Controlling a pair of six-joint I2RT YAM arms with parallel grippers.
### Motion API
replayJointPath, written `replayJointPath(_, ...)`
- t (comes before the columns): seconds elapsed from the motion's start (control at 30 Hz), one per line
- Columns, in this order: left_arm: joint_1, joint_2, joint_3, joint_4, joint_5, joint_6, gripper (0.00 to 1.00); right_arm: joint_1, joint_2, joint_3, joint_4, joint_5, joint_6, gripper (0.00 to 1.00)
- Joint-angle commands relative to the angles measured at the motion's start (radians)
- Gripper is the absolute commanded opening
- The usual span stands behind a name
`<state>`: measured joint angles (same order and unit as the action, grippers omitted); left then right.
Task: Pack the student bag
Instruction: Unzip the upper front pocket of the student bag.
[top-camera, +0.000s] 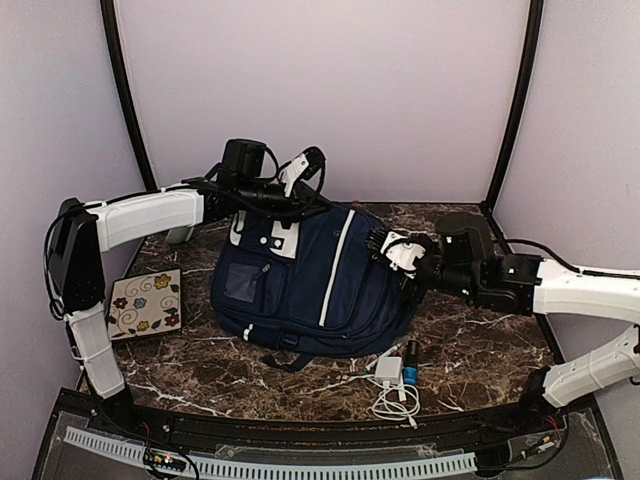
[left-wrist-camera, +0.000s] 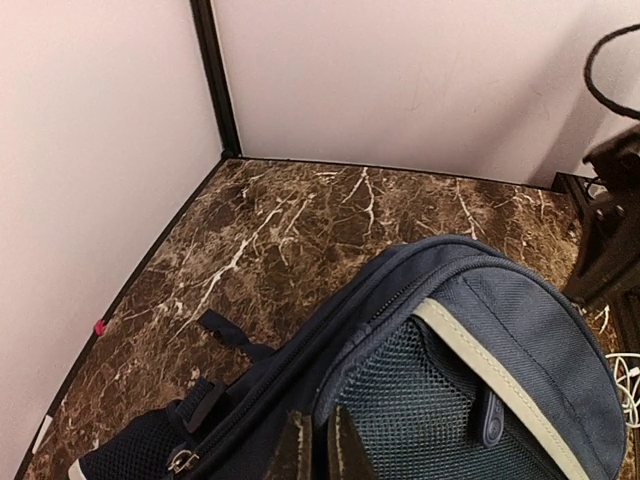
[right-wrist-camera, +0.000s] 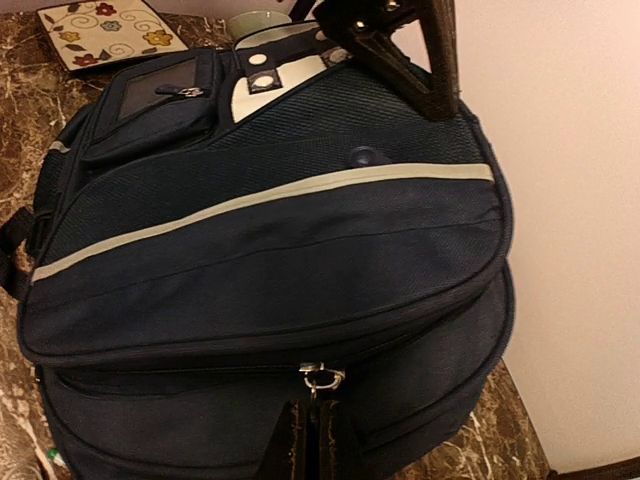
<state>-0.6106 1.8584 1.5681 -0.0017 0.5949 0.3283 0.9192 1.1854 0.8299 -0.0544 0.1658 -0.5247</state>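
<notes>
Student bag (top-camera: 310, 285) on table (top-camera: 480, 350) — left jaws, right jaws closed at its edges

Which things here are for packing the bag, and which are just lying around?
For the job: backpack, left gripper, right gripper.
Lying about (maybe to pack later): flowered pad, white charger, small blue thing, pale cup.

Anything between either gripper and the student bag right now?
Nothing visible. The right gripper, shut, sits right at the zipper pull on the side of the student bag. The left gripper, also shut, is against the fabric at its top end. Whether either one pinches anything, I cannot tell.
</notes>
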Motion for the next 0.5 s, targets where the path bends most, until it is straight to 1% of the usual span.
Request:
replayJointPath(0.0,0.088,-0.121,0.036,0.170,-0.278,-0.106,0.00,0.101,0.013,-0.065,0.000,0.039,0.137,0.00)
replayJointPath(0.13,0.090,-0.126,0.040,0.175,-0.346,-0.151,0.00,0.176,0.083,-0.062,0.027,0.056,0.206,0.00)
replayJointPath(0.3,0.115,-0.132,0.041,0.158,-0.442,-0.250,0.00,0.246,0.157,-0.069,0.102,-0.011,0.283,0.00)
replayJointPath(0.4,0.117,-0.133,0.038,0.146,-0.501,-0.268,0.00,0.254,0.191,-0.076,0.173,-0.058,0.341,0.00)
replayJointPath(0.47,0.126,-0.135,0.036,0.141,-0.504,-0.302,0.00,0.252,0.193,-0.093,0.239,-0.067,0.372,0.00)
